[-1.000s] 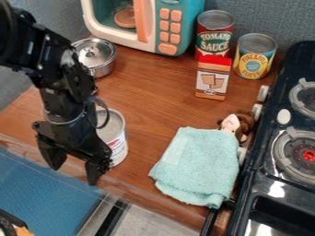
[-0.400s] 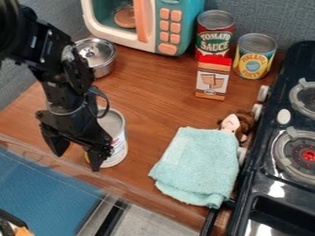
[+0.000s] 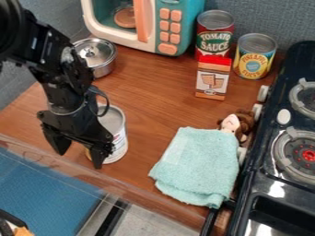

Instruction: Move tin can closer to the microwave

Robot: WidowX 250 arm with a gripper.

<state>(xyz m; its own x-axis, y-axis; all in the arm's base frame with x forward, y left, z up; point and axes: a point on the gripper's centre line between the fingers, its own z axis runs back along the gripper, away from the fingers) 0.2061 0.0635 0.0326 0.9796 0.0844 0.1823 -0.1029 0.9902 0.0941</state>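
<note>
White and silvery, a cylindrical tin can (image 3: 117,138) stands upright on the brown wooden counter (image 3: 154,97), its long axis vertical and its round grey end up. Whether that end is sealed, and what the can holds, I cannot tell. Some printing on its pale wall faces the right of the view. The black two-finger gripper (image 3: 80,159) hangs at its left, fingers apart and pointing down; one overlaps the can's lower left side, and I cannot tell whether they touch.

Up the counter, a silvery metal pot (image 3: 103,68) with a lid sits beside the teal and cream toy microwave (image 3: 149,45), partly in the way of a straight route from the can. Through the microwave's window a round orange-brown piece shows. Farther right stand a red can with a green label (image 3: 212,39) and a blue and yellow can (image 3: 253,57), both upright, with an upright orange and white box with a red top (image 3: 212,83) in front of them.

Nearer, a folded turquoise cloth (image 3: 197,168) lies against a brown-haired doll (image 3: 237,124), just beside the black toy stove (image 3: 261,184).
</note>
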